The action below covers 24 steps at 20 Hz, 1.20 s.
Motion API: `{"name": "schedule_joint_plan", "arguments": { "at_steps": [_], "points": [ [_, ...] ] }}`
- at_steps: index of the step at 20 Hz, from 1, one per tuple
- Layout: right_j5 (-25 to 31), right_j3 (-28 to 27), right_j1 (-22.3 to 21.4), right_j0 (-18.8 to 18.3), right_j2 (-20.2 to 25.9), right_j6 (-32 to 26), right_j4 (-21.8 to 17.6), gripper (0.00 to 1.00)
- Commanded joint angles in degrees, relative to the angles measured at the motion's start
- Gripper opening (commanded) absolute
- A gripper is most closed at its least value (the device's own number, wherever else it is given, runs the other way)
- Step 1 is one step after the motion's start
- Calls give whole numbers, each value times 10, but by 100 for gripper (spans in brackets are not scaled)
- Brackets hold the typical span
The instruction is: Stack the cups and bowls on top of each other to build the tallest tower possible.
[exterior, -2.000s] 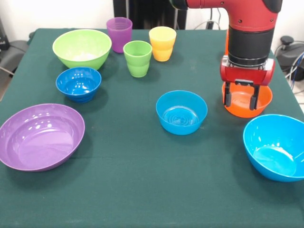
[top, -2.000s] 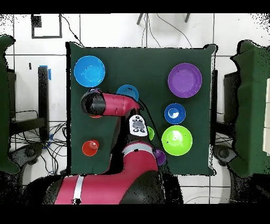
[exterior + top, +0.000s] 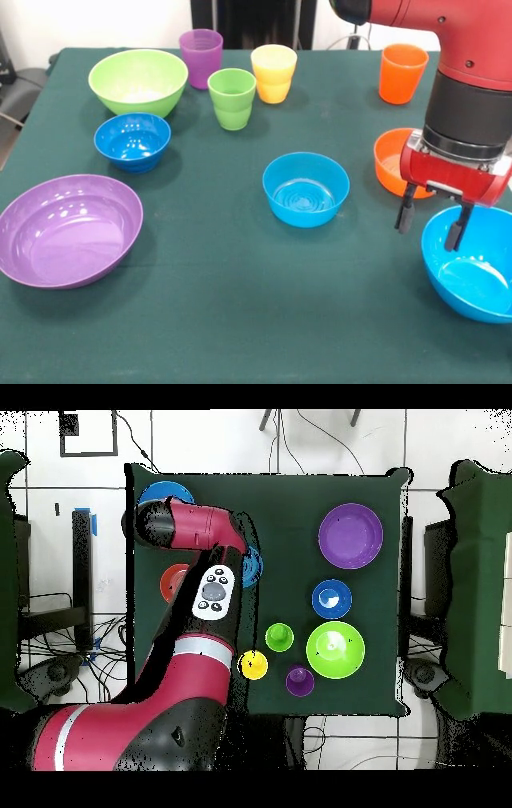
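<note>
A: Green-clothed table (image 3: 208, 320), no tower anywhere. Nothing stacked, nothing nested.

B: Big bowls?

A: Purple (image 3: 68, 230) at front left, lime green (image 3: 138, 80) at back left, light blue (image 3: 472, 256) at front right. All apart, all mouth up.

B: Small bowls?

A: Light blue (image 3: 306, 189) mid-table, dark blue (image 3: 132, 141) just in front of lime green one, orange (image 3: 394, 162) partly hidden behind arm.

B: Cups?

A: Purple (image 3: 201, 58), green (image 3: 232, 98), yellow (image 3: 274, 73) clustered at back, upright. Orange cup (image 3: 402, 73) alone at back right.

B: Gripper?

A: Gripper (image 3: 430, 218) spread, empty, hanging over far-left rim of large light blue bowl. Touching or not, unclear.

B: Progress?

A: Zero built, judging by layout. All ten pieces left to stack. Likely about to grab that bowl's rim as a base.
</note>
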Motion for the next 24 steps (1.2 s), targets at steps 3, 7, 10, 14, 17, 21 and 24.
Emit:
{"name": "schedule_joint_plan", "arguments": {
  "at_steps": [3,7,10,14,17,21,24],
  "points": [
    [34,-21,31,-9,36,67,-1,100],
    [15,-38,57,-12,43,62,-1,100],
    [10,-47,73,-13,44,53,-7,100],
    [2,-52,89,-14,47,43,-13,100],
    [-8,-55,97,-16,53,40,-12,100],
    [-13,-55,99,-17,63,36,-9,100],
    [-14,-55,99,-18,72,32,-7,100]
  ]
}}
